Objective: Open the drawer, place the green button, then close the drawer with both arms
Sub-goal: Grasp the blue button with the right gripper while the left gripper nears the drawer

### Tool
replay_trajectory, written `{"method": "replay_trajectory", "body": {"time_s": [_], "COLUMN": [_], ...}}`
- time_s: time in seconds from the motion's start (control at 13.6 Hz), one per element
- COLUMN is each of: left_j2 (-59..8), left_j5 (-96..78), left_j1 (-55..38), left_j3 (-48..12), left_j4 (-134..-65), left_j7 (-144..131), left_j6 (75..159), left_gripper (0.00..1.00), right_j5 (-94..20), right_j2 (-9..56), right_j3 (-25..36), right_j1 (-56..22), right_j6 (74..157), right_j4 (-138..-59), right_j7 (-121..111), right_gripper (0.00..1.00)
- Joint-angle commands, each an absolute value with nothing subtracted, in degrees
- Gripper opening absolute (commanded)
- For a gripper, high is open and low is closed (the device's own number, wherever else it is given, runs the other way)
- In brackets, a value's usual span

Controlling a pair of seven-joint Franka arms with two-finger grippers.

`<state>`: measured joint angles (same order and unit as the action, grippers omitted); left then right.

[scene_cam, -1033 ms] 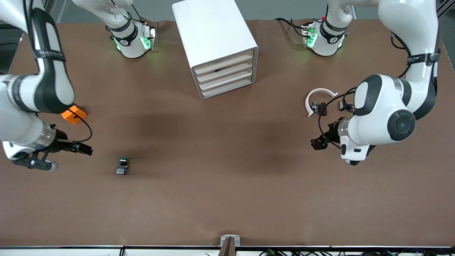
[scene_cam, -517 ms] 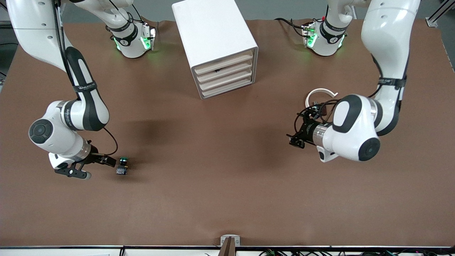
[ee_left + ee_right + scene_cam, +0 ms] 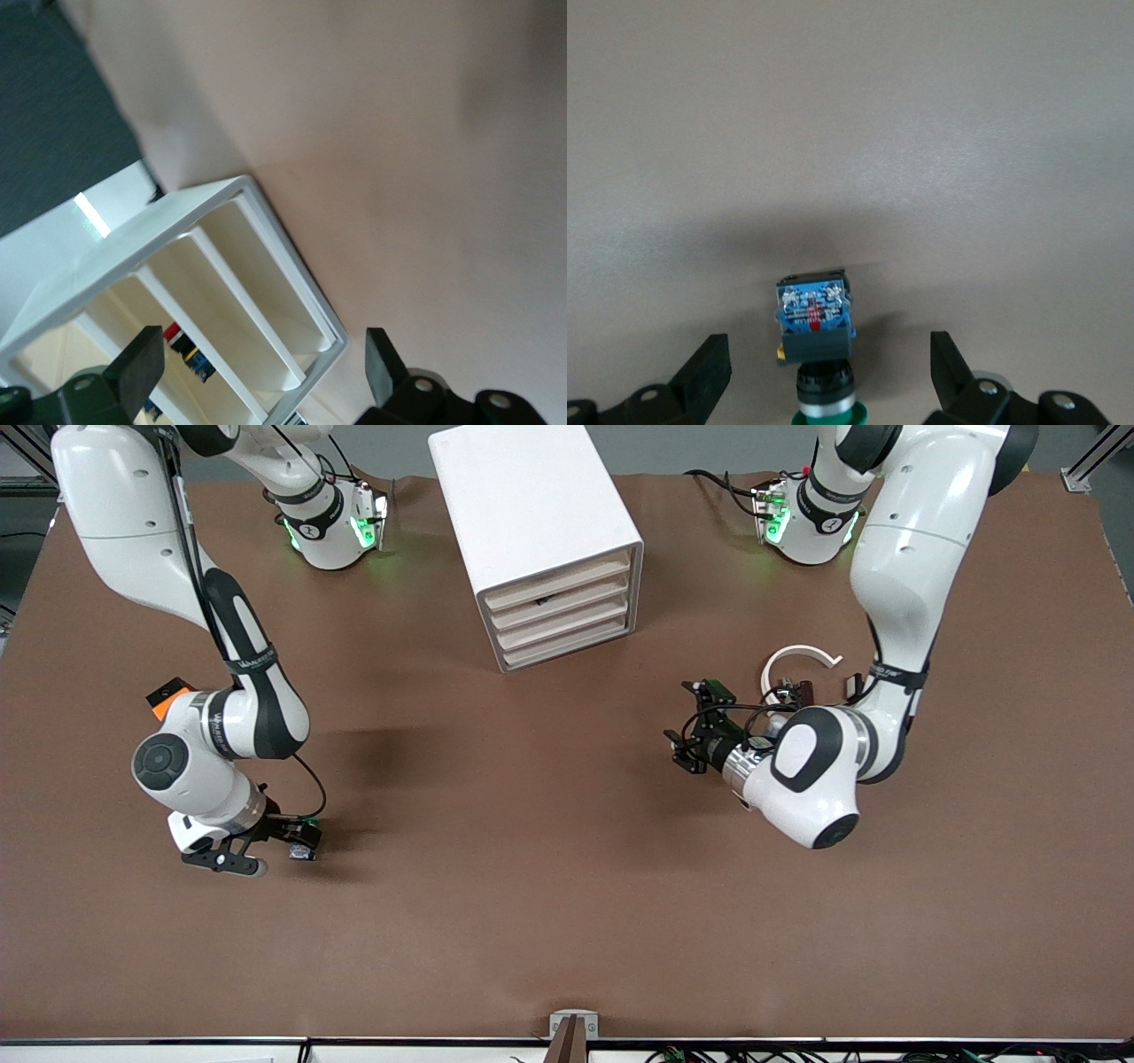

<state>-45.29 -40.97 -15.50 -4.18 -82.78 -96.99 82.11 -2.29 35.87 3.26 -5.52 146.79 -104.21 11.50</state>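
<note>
The button (image 3: 303, 853) lies on its side on the brown table toward the right arm's end. In the right wrist view its blue-grey base (image 3: 814, 307) and green cap show between my fingers. My right gripper (image 3: 306, 839) (image 3: 827, 376) is open, low over the button, one finger on each side, not touching it. The white cabinet (image 3: 540, 522) stands at the back middle. Its third drawer down (image 3: 564, 623) is shut. My left gripper (image 3: 684, 746) (image 3: 261, 367) is open and empty above the table, pointing at the cabinet's front (image 3: 266, 221), still well short of it.
An orange block (image 3: 163, 699) lies partly hidden by the right arm's elbow. A white arc (image 3: 797, 657) with small dark clips (image 3: 795, 689) lies beside the left arm's forearm. Something small and dark shows at the second drawer's front (image 3: 540, 600).
Both arms swung in toward the table's middle. The right gripper came down around the button. The left gripper moved toward the cabinet's front. The button and drawers have not moved.
</note>
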Motion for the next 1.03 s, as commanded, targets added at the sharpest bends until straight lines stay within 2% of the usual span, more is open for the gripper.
{"method": "replay_trajectory", "body": {"time_s": [0.0, 0.74, 0.96], "left_j2": [-48.9, -55.4, -56.6], "left_j5": [-45.4, -52.5, -52.2], "left_j1": [-15.6, -22.2, -25.0], "left_j3": [-4.1, -4.9, -4.9], "left_j4": [-80.8, -81.5, -81.4], "left_j7": [-104.6, -115.7, -116.3], "left_j6": [77.1, 72.4, 72.0], "left_gripper": [1.0, 1.0, 0.87], "right_j5": [-3.1, -3.0, -3.1], "right_j2": [37.6, 39.6, 40.3], "right_j3": [3.5, 3.5, 3.5], "right_j1": [-6.2, -6.2, -6.2], "right_j6": [149.1, 149.2, 149.2], "right_j4": [-103.9, -102.4, -101.7], "right_j7": [12.3, 12.3, 12.3], "right_gripper": [1.0, 1.0, 1.0]}}
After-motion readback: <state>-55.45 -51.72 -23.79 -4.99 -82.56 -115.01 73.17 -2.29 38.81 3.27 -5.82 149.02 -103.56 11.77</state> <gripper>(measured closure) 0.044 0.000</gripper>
